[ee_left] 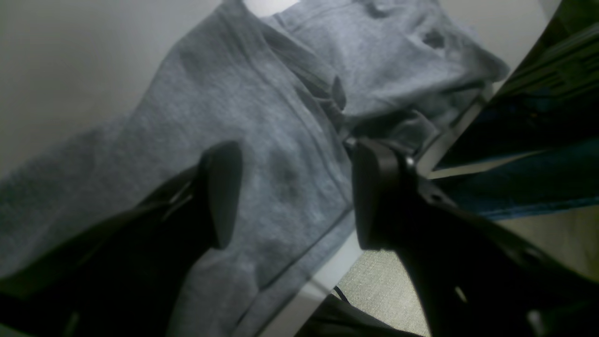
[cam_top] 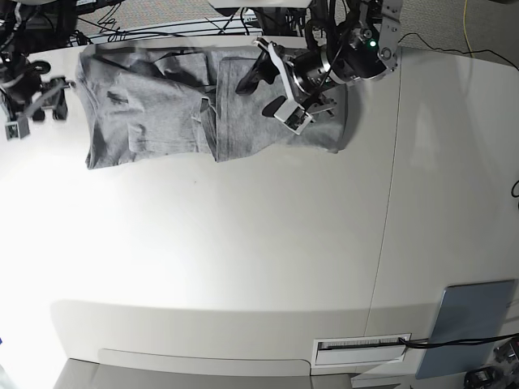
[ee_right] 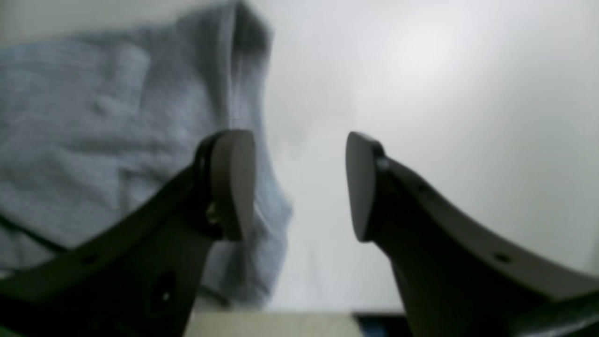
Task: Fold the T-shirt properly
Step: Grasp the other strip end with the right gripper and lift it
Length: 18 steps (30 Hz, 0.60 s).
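Note:
The heather-grey T-shirt (cam_top: 162,105) lies partly folded along the table's far edge, with creases and overlapping layers near its middle. No lettering shows. My left gripper (cam_top: 273,87) hovers open over the shirt's right half. In the left wrist view the gripper (ee_left: 295,196) has its jaws wide apart above the grey cloth (ee_left: 262,117), close to the table edge. My right gripper (cam_top: 36,112) is open just beyond the shirt's left end. In the right wrist view the gripper (ee_right: 299,187) has one finger over the shirt's edge (ee_right: 117,131) and the other over bare table. Neither holds anything.
The white table (cam_top: 243,259) stretches toward the near side. A flat blue-grey panel (cam_top: 470,324) lies at the near right corner. A seam (cam_top: 389,203) runs down the table's right part. Cables and floor (cam_top: 162,16) lie beyond the far edge.

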{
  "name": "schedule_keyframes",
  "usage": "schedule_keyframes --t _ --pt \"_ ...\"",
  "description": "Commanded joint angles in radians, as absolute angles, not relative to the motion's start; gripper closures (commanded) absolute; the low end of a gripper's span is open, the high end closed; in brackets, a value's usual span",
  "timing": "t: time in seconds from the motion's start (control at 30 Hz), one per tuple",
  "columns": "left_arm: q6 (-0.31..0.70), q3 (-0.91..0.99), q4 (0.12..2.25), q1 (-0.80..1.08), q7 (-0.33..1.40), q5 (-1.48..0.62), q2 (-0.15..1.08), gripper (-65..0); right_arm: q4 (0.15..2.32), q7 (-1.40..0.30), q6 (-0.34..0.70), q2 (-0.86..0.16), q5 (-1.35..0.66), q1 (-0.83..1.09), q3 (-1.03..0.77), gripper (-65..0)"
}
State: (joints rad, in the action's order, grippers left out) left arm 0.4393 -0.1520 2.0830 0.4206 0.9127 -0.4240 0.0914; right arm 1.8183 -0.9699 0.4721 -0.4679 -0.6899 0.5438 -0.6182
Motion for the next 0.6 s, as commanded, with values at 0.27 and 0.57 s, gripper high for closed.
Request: schedule_keyframes --t 0.27,0.57 --pt "0.446 -0.155 2.105 0.418 0.892 -0.446 0.086 -37.3 1.568 -1.011 0.551 -0.487 -0.826 0.472 -0.626 -30.7" --pt "0.446 -0.155 2.105 0.418 0.891 -0.445 0.086 -37.3 1.507 -1.047 0.569 -0.487 -0.874 0.379 -0.535 -30.7"
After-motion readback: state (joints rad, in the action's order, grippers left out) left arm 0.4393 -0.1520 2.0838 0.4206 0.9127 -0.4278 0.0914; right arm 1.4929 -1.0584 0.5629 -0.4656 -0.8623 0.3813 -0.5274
